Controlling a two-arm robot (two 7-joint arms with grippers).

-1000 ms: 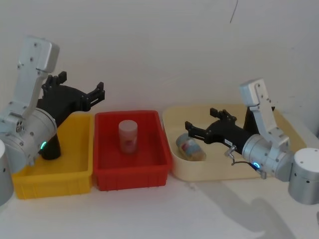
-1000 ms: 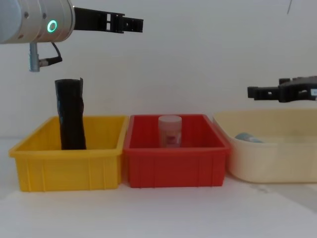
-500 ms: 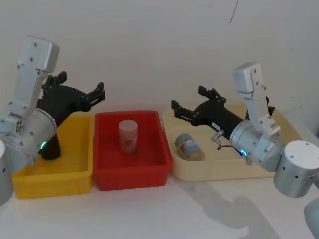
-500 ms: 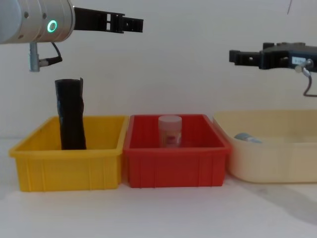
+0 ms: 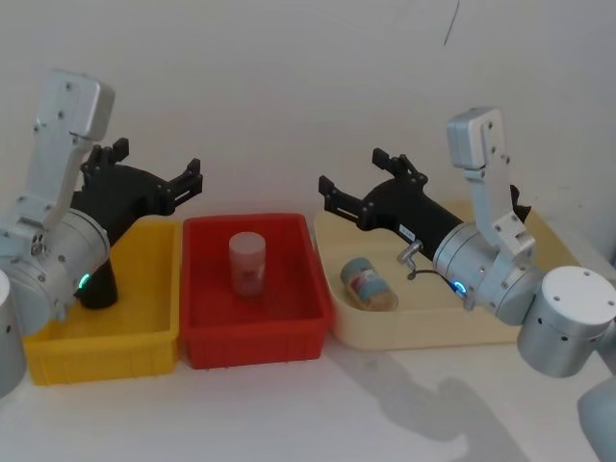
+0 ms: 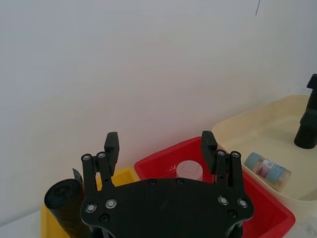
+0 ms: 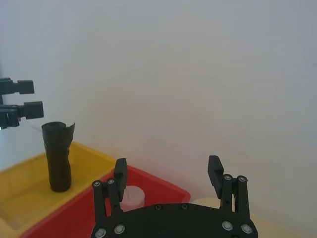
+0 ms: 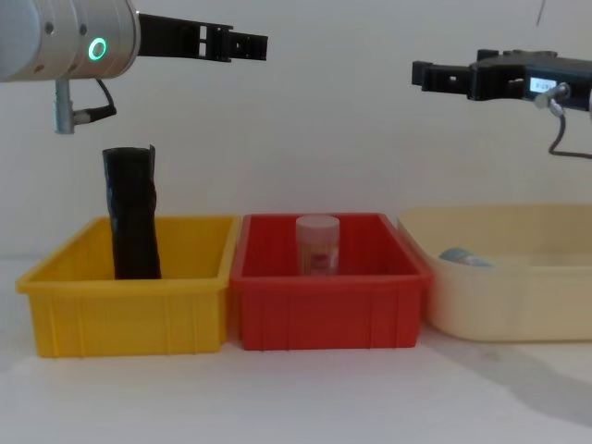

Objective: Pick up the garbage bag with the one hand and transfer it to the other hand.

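The garbage bag (image 8: 131, 213), a black crinkled roll, stands upright near the middle of the yellow bin (image 8: 129, 310). It also appears as a dark roll (image 7: 58, 156) in the right wrist view. My left gripper (image 8: 250, 43) hangs open high above the yellow bin, well clear of the bag's top, its fingers pointing toward the red bin. From the head, this gripper (image 5: 159, 164) covers most of the bag (image 5: 96, 287). My right gripper (image 8: 421, 72) is open and empty, raised above the gap between the red bin and the cream tub, and faces the left one.
The red bin (image 8: 328, 310) in the middle holds a white lidded jar (image 8: 317, 243). A cream tub (image 8: 509, 310) on the right holds a small bottle (image 5: 366, 282) lying on its side. The three containers stand side by side before a plain white wall.
My right gripper has risen from above the cream tub and swung left, toward the left gripper. The left arm and the bag have not moved.
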